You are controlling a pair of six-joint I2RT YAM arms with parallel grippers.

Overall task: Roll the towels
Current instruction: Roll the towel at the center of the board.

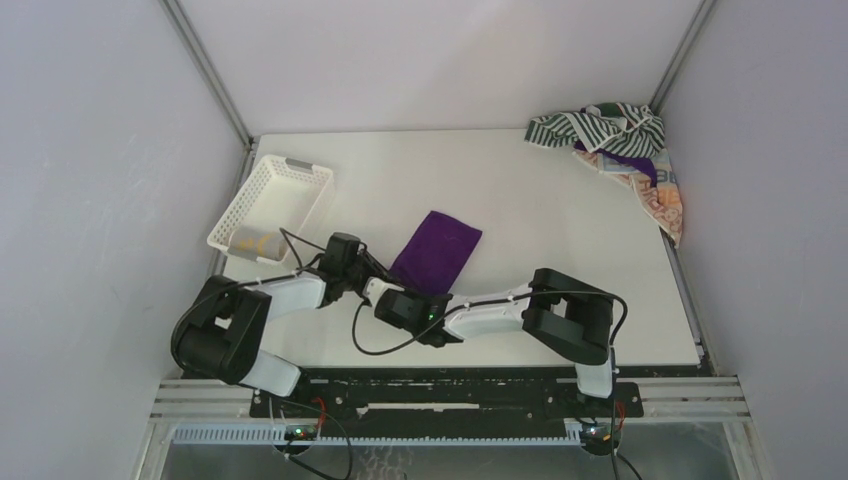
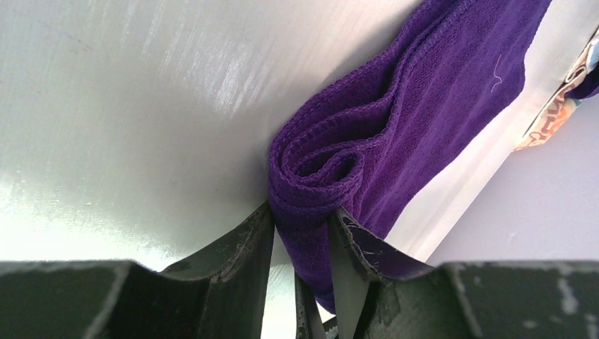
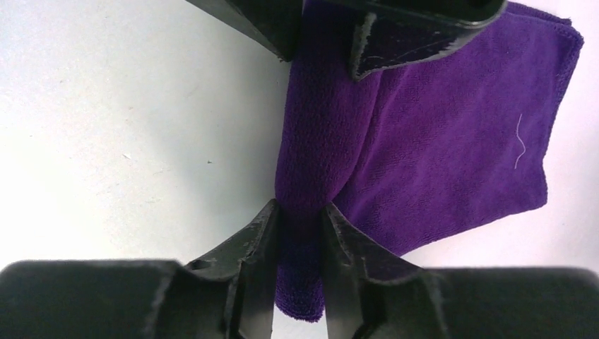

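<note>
Left tool [image 2: 300, 215] and right tool [image 3: 300, 208] each nip, part-closed, the rolled near end of the purple towel [image 1: 437, 250] at the near centre of the bench [image 1: 560, 200]; I advise rolling both evenly toward the far side.

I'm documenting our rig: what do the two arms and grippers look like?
The left arm and right arm have white links between bulky black joints, with a thin black cable looping beside them. The left gripper and right gripper have scuffed black wedge-shaped fingers.

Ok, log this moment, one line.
purple towel: near end rolled, rest flat | left gripper: grips rolled end | right gripper: grips rolled end | other towels: heaped far right
</note>
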